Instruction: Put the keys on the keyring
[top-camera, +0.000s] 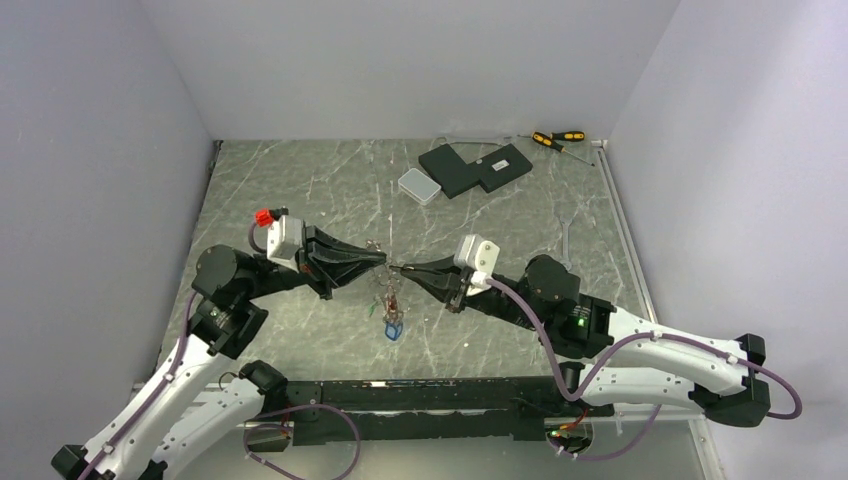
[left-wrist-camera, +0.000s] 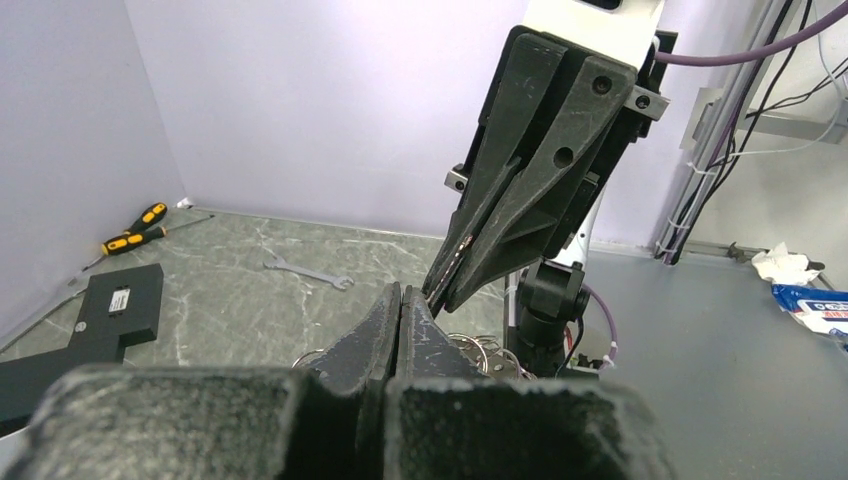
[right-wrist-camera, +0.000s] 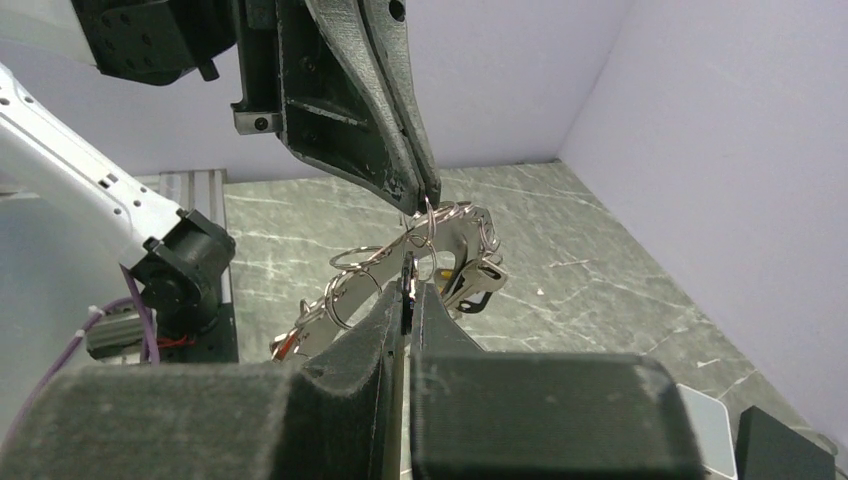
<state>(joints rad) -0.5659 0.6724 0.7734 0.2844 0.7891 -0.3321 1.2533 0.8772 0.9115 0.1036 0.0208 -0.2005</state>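
Note:
My two grippers meet tip to tip above the table's middle. My left gripper (top-camera: 384, 260) (left-wrist-camera: 401, 295) is shut on a small wire loop of the keyring (right-wrist-camera: 455, 232); in the right wrist view it (right-wrist-camera: 428, 200) comes down from above. The flat silver ring hangs tilted between the tips, with small split rings on its rim. My right gripper (top-camera: 398, 270) (right-wrist-camera: 408, 275) is shut on a thin dark piece seen edge-on, apparently a key. Other keys (top-camera: 392, 325) (right-wrist-camera: 478, 283), one blue-tagged, dangle below. The wire rings (left-wrist-camera: 478, 350) show behind my left fingers.
Black flat blocks (top-camera: 475, 167) and a small white box (top-camera: 419, 185) lie at the back. Two yellow-handled screwdrivers (top-camera: 558, 139) lie in the back right corner. A silver wrench (left-wrist-camera: 305, 270) lies on the marble-patterned table (top-camera: 300, 200). Walls enclose three sides.

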